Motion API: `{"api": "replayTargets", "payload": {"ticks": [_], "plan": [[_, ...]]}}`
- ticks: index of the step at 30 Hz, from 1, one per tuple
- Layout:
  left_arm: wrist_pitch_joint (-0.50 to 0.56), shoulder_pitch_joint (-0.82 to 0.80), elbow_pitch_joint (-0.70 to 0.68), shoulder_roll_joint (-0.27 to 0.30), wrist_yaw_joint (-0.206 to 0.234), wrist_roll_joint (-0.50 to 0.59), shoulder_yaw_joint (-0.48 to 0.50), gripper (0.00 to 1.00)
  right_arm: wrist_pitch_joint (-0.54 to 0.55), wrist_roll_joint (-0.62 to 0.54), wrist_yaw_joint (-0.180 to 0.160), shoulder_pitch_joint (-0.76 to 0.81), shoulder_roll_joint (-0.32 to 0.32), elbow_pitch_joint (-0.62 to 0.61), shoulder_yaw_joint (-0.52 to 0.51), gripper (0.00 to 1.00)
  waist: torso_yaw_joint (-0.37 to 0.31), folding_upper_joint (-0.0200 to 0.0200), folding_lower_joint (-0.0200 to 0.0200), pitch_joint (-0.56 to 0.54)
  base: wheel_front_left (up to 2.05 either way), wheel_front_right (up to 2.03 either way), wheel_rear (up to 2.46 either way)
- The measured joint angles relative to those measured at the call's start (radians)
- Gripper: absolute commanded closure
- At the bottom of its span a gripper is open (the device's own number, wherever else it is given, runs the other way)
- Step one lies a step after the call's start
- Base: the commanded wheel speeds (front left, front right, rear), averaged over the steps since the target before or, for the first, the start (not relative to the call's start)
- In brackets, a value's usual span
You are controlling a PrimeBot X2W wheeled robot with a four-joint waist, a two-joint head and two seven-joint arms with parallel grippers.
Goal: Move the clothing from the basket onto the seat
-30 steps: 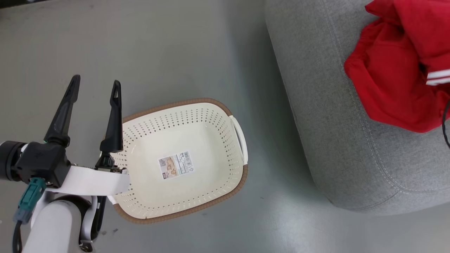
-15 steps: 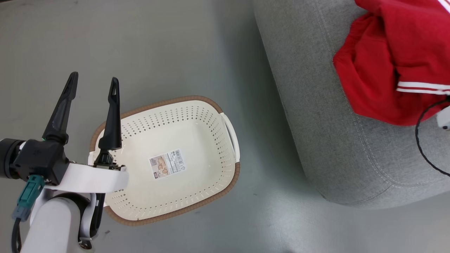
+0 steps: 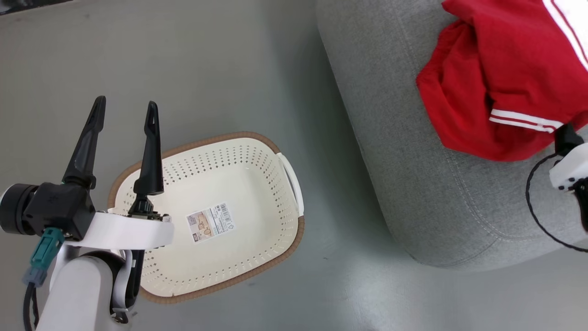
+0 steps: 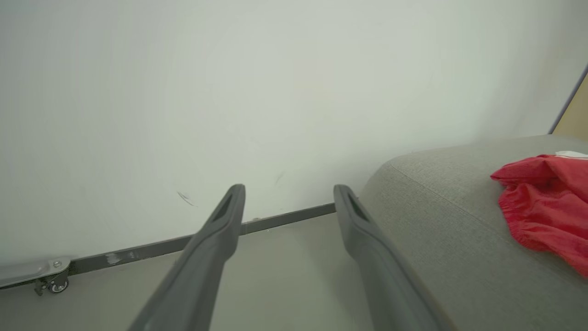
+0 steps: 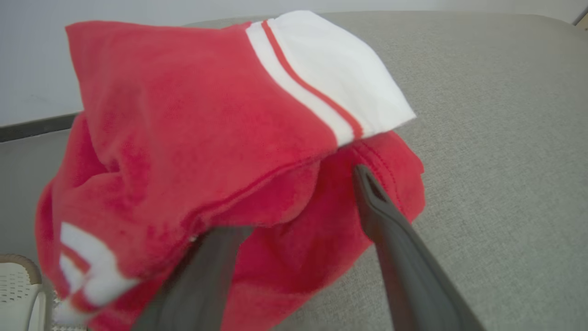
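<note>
Clothing: bright red soft-fabric sports clothing with white striped trim lies bunched on the large light grey upholstered seat, near the rounded edge that faces the basket.
Basket: the cream-white perforated plastic basket with a brown rim stands on the grey floor. I see only a barcode sticker on its bottom.
Right end effector: fingers apart and pointing straight into the heap. Fabric drapes over one finger and hides its tip, and the other tip lies against a red hem.
Left end effector: fingers apart and holding nothing, above the basket's rim on the side away from the seat, well apart from the clothing.
Nearer arm: the right, plainly.
Heap axis: I read its longer run as lying across the right fingers, with the white striped panel on top.
Next move: I judge it turns on backing the right fingers out without dragging the fabric along.
</note>
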Motion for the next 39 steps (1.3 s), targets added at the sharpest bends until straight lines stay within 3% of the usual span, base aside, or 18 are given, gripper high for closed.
{"api": "replayTargets", "payload": {"ticks": [14, 23, 32, 39], "plan": [[-0.026, -0.001, 0.046, -0.007, 0.0, -0.009, 0.004, 0.0, 0.119, 0.152, 0.0, 0.106, -0.004, -0.115, 0.094, 0.0, -0.051, 0.0, 0.0, -0.034, 0.0, 0.0, 0.0], [-0.04, -0.001, 0.066, -0.016, 0.004, -0.018, 0.022, 0.0, 0.189, 0.236, 0.0, 0.167, -0.03, -0.26, 0.177, 0.0, -0.07, 0.0, 0.0, -0.072, 0.0, 0.0, 0.0], [-0.051, 0.016, 0.072, -0.038, 0.028, -0.043, 0.067, 0.0, 0.214, 0.298, 0.0, 0.201, -0.07, -0.459, 0.248, 0.0, -0.048, 0.0, -0.0001, -0.127, 0.0, 0.0, 0.0], [-0.058, 0.066, 0.075, -0.052, 0.053, -0.052, 0.1, 0.0, 0.166, 0.277, 0.0, 0.199, -0.105, -0.534, 0.249, 0.0, -0.009, 0.0, -0.0001, -0.167, 0.0, 0.0, 0.0]]}}
